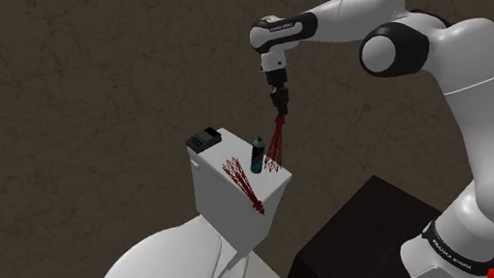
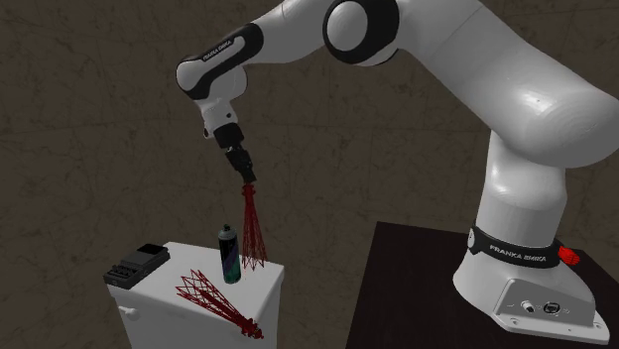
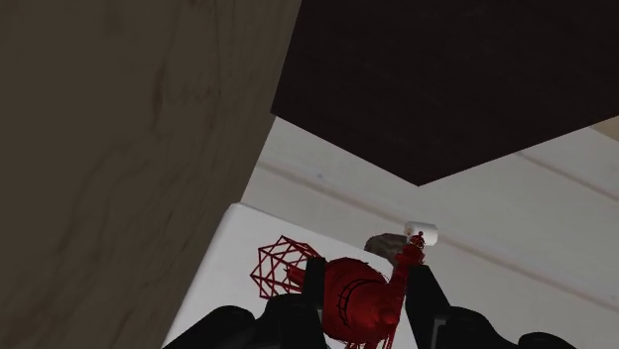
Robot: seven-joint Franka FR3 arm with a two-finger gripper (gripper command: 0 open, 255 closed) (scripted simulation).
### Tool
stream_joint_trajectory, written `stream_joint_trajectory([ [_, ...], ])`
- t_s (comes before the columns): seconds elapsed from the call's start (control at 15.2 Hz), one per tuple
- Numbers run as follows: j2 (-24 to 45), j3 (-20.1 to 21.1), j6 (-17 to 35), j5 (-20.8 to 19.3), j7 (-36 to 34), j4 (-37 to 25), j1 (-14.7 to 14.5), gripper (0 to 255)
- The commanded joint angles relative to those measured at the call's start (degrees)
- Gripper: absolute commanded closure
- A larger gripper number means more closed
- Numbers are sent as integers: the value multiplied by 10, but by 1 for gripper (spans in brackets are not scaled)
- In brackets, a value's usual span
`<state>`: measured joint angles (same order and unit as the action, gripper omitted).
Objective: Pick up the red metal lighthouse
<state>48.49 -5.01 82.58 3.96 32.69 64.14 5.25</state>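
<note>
A red wire-lattice lighthouse (image 2: 252,230) hangs nearly upright from my black gripper (image 2: 246,175), which is shut on its narrow top. In the shoulder view the gripper (image 1: 280,114) holds this lighthouse (image 1: 276,142) over the back corner of a white toilet tank (image 1: 229,203). Its wide base is level with the tank's top; I cannot tell whether it touches. In the wrist view the fingers (image 3: 424,297) clasp the red top (image 3: 357,302). A second red lattice piece (image 2: 211,295) lies flat on the tank lid (image 2: 164,297).
A dark bottle (image 2: 228,254) stands on the tank right beside the held lighthouse. A black box (image 2: 133,265) sits at the tank's far end. The white toilet lid (image 1: 159,270) lies below, and the dark stand (image 1: 363,235) is at the shoulder view's lower right.
</note>
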Motion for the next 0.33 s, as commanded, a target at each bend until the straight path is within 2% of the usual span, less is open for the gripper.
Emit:
stream_joint_trajectory([
  [0.0,-5,0,-11,0,-1,-6,0,255],
  [0.26,-10,0,-24,0,-1,-14,0,255],
])
